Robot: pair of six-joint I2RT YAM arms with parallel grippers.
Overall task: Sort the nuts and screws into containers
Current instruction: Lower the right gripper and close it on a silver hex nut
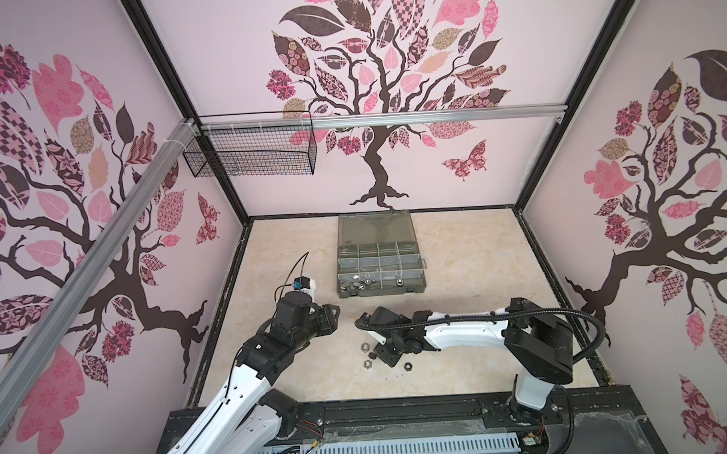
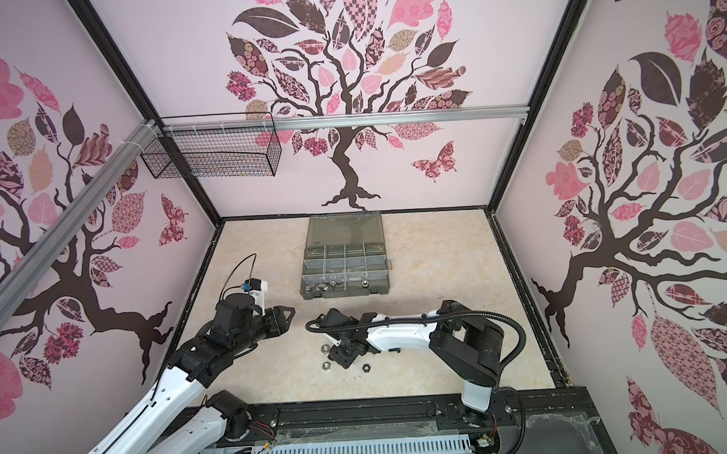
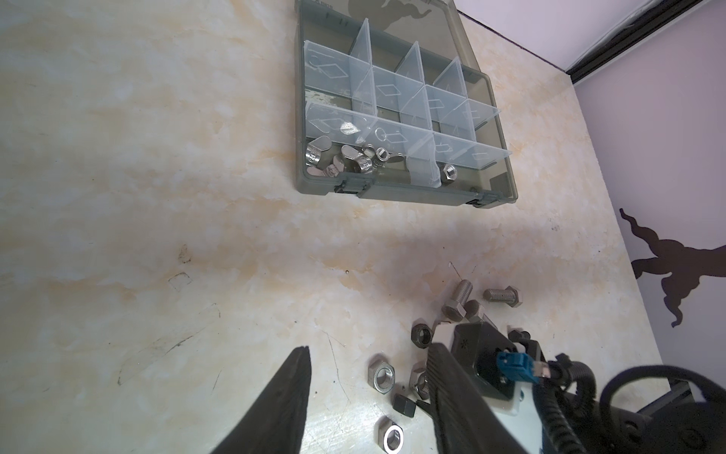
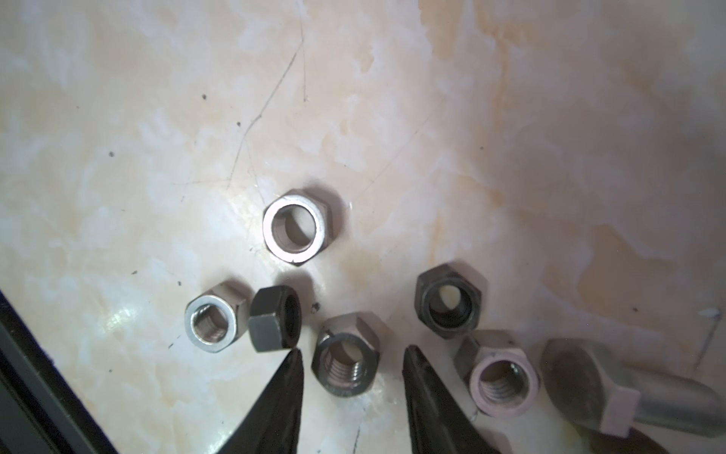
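Loose silver and black hex nuts [image 1: 367, 363] lie on the table in front of the organiser case [image 1: 383, 293], whose containers stand uncovered. My right gripper [image 4: 352, 350] points down into the pile and is open. Its fingers straddle a silver hex nut [image 4: 345, 363] with a gap on each side. A black nut [image 4: 275, 318] rests by one fingertip. Two silver screws [image 3: 457, 298] lie behind the right gripper. My left gripper [image 3: 367, 350] hangs open and empty above the table, left of the pile. Wing nuts [image 3: 341, 157] fill one front compartment, and a hex nut [image 3: 449, 172] sits in another.
A black wire basket [image 1: 251, 153] hangs on the back rail at the left. The case's lid [image 1: 374, 227] lies flat towards the back wall. Black frame rails [image 1: 401, 409] border the table's front edge. In both top views the two grippers are about a hand's width apart.
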